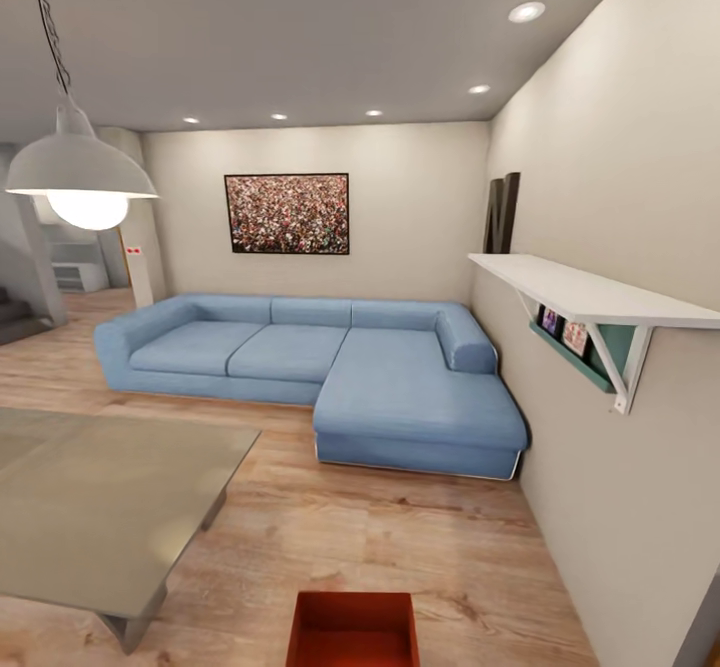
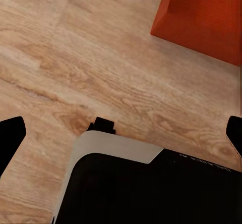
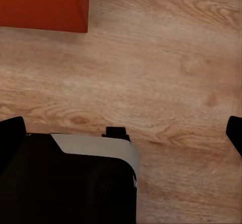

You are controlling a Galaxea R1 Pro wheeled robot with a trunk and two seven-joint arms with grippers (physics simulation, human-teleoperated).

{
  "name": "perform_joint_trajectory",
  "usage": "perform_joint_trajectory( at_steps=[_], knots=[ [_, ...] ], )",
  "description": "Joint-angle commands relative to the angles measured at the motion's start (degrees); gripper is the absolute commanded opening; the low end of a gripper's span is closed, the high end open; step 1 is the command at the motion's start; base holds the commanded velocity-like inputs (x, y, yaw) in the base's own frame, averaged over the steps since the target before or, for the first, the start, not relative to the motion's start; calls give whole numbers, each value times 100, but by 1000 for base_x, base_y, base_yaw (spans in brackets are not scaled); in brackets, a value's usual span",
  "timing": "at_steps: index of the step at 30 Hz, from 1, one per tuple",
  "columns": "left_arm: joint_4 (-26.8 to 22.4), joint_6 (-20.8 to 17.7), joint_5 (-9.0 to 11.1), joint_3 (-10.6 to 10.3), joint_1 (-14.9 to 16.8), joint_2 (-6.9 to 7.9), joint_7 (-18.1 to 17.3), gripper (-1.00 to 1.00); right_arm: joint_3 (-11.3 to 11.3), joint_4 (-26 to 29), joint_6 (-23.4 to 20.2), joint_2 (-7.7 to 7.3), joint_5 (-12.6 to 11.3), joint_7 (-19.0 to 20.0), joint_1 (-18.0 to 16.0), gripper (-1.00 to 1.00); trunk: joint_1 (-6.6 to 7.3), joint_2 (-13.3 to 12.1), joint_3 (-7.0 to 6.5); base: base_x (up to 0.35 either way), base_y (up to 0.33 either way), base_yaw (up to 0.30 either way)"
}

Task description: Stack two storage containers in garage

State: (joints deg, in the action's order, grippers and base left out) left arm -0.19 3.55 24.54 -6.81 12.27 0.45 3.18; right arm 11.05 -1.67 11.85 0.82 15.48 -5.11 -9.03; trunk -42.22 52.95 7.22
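Both grippers hang over the light wood plank flooring (image 1: 400, 537) with fingers spread wide and nothing between them. A red-orange storage container (image 1: 353, 630) sits on the planks beyond the left gripper (image 2: 121, 133) and the right gripper (image 3: 121, 133) (touching neither), the blue sofa (image 1: 330, 367) farther off.

Red-orange storage container (image 3: 43, 4) on light wood plank flooring (image 3: 166, 72); pincer spread wide.
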Motion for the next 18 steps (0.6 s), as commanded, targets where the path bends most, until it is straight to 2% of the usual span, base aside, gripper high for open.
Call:
perform_joint_trajectory(
  at_steps=[1, 6, 15, 18],
  knots=[
    [1, 14, 42, -49, 4, -1, 15, 100, 47, -18, 32, -1, 61, -36, -9, 100, -4, 5, 8, 274, 0, 0],
    [1, 14, 42, -49, 4, -1, 16, 100, 47, -18, 30, -3, 54, -42, -10, 100, -4, 5, 8, 140, 0, 0],
    [1, 14, 42, -49, 4, -4, 16, 100, 47, -18, 28, -3, 52, -43, -11, 100, -4, 5, 8, 14, 2, 0],
    [1, 14, 42, -49, 4, -12, 16, 100, 47, -18, 28, -3, 52, -43, -11, 100, -4, 5, 8, 21, 125, 0]
  ],
)
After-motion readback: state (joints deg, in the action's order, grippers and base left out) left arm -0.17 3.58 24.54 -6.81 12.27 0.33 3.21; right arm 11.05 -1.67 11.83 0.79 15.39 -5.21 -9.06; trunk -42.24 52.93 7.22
